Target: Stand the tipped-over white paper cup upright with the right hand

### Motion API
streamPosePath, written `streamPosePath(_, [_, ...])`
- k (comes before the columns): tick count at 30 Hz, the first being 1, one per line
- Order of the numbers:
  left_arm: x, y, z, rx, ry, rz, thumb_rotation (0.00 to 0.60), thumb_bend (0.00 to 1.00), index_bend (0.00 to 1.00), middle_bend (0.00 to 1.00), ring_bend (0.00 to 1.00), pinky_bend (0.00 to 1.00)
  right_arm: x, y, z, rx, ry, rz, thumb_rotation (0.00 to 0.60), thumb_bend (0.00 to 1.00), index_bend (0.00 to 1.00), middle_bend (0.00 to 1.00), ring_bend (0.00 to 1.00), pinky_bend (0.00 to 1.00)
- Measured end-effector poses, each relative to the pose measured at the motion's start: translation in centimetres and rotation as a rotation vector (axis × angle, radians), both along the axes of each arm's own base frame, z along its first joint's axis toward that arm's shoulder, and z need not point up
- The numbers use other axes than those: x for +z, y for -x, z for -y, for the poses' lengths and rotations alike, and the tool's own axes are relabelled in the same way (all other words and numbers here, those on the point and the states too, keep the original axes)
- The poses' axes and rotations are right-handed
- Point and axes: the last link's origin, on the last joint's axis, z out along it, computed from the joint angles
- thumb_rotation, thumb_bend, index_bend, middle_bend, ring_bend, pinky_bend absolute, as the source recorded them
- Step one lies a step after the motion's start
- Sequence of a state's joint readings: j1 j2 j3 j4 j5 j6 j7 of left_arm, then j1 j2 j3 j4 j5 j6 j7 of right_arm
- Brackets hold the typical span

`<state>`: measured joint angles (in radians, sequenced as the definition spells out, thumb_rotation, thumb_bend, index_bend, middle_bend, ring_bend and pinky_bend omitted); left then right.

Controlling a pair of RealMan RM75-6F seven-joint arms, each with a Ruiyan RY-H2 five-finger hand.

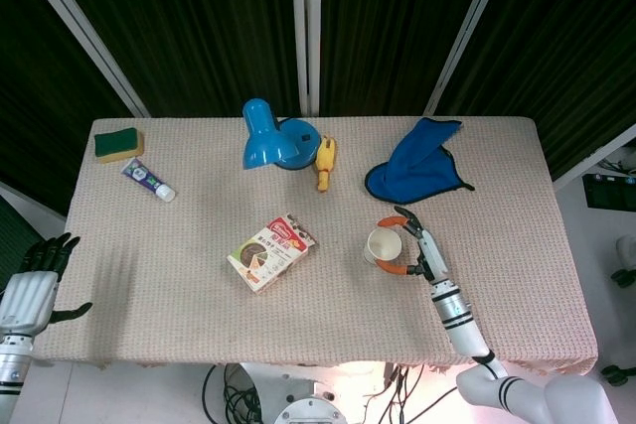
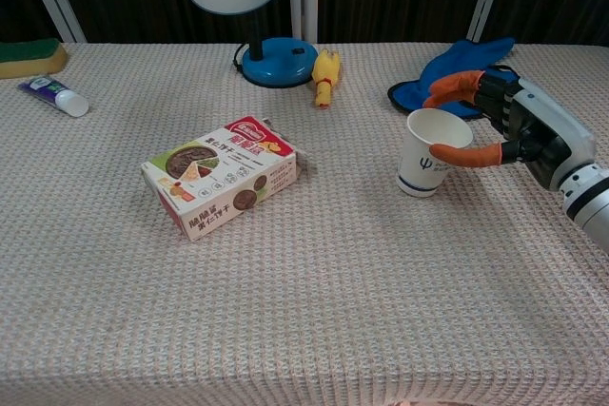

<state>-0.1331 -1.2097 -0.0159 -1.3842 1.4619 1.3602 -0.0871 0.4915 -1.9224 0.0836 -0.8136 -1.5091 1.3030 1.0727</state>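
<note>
The white paper cup [image 2: 428, 152] stands mouth up on the woven tablecloth, right of centre; from the head view it shows as an open round mouth [image 1: 382, 244]. My right hand [image 2: 519, 125] is just to its right with fingers spread. One orange-tipped finger [image 2: 457, 152] lies against the cup's side, while the upper fingers [image 2: 452, 87] arch behind the rim, apart from it. In the head view the right hand [image 1: 417, 251] sits beside the cup. My left hand [image 1: 35, 280] hangs off the table's left edge, fingers apart and holding nothing.
A snack box [image 2: 224, 175] lies at mid-table. A blue desk lamp [image 1: 270, 136] and a yellow toy [image 1: 325, 162] stand at the back, and a blue cloth [image 1: 417, 161] lies behind the cup. A green sponge [image 1: 118, 143] and a tube [image 1: 149, 180] are far left.
</note>
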Motion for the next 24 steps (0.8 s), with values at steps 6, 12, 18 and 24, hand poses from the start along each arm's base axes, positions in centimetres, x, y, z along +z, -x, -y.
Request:
streamPosePath(6, [-0.2,-0.1,-0.1,0.001,0.007,-0.003,0.6,0.0,0.01,0.0,0.0,0.04,0.8,0.5,0.2,0.026,0.016,-0.073,0.6,0.0,0.0,0.02,0.0,0.0])
streamPosePath(12, [0.0,-0.2,-0.1,0.0,0.0,-0.004,0.6,0.0,0.01,0.0,0.0,0.04,3.1,1.0,-0.1,0.084,0.083,-0.178,0.6,0.0,0.0,0.0,0.0,0.0])
streamPosePath(18, [0.4,-0.5,-0.2,-0.007,-0.018,0.002,0.6,0.0,0.01,0.0,0.0,0.04,6.6,2.9,-1.0,0.102,0.206,-0.496,0.6,0.0,0.0,0.0,0.0,0.0])
streamPosePath(24, [0.9,-0.7,-0.3,-0.016,-0.053,0.002,0.6,0.0,0.01,0.0,0.0,0.04,11.7,4.6,-3.9,-0.02,0.299,-0.898,0.6,0.0,0.0,0.0,0.0,0.0])
